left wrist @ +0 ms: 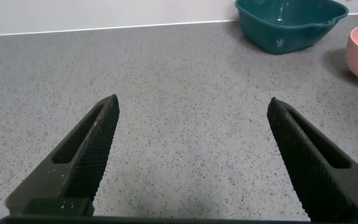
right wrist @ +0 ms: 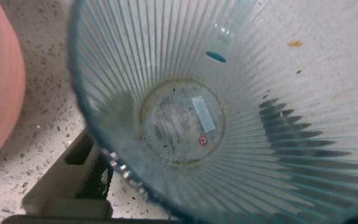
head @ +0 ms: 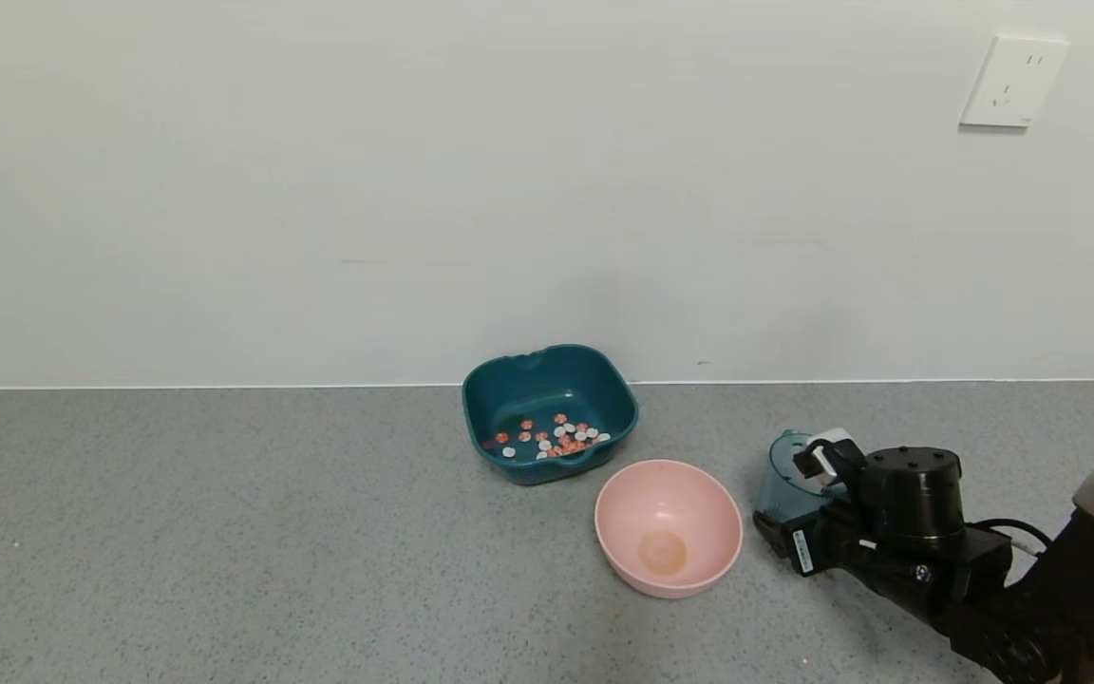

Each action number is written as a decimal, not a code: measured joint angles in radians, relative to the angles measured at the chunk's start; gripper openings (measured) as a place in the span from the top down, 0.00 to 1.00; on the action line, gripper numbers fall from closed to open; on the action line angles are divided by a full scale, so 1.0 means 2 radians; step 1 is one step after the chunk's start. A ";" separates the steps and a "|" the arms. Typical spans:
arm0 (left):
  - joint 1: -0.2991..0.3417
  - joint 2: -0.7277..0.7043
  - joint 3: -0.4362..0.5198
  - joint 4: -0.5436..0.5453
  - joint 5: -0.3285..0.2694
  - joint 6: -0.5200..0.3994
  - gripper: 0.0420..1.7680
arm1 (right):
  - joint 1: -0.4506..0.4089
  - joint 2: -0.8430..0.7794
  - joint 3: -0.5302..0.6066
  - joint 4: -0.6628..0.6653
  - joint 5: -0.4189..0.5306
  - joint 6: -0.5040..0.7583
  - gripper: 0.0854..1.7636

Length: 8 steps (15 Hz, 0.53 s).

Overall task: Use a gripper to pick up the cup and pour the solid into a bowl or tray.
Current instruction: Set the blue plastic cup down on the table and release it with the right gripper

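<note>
The ribbed blue-green cup (head: 782,480) sits at the right side of the table (head: 224,532), just right of the pink bowl (head: 669,527), with the right gripper (head: 808,503) open around it, one finger (right wrist: 73,180) showing dark against its outer wall. Looking down into the cup from the wrist, I see only its clear bottom, so it seems empty. The orange-red and white chips (head: 552,437) already lie in the teal basin (head: 618,399), which stands behind the pink bowl near the wall.

That cup looks thin and light, a bit springy and smooth, so I'd judge a gentle squeeze across the ribs, low on the body, holds best; pinch hard and it could buckle or pop out. The handle at the rim looks too small to trust.

There is open table in front and to the right. The pink bowl is the nearest thing to clip on the left. The left gripper (left wrist: 191,155) hovers well over bare table, fingers spread wide and holding nothing.
</note>
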<state>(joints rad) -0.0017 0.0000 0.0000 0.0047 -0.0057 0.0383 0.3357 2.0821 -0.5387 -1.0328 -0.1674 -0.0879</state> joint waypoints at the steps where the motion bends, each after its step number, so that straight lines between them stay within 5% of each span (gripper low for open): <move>1: 0.000 0.000 0.000 0.000 0.000 0.000 0.03 | 0.000 -0.001 0.000 0.001 0.000 0.000 0.11; 8: 0.000 0.000 0.000 0.000 0.000 0.000 0.03 | 0.000 -0.045 -0.002 0.077 0.001 -0.009 0.06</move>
<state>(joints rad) -0.0017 0.0000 0.0000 0.0047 -0.0062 0.0383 0.3362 1.9915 -0.5436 -0.8783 -0.1664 -0.1068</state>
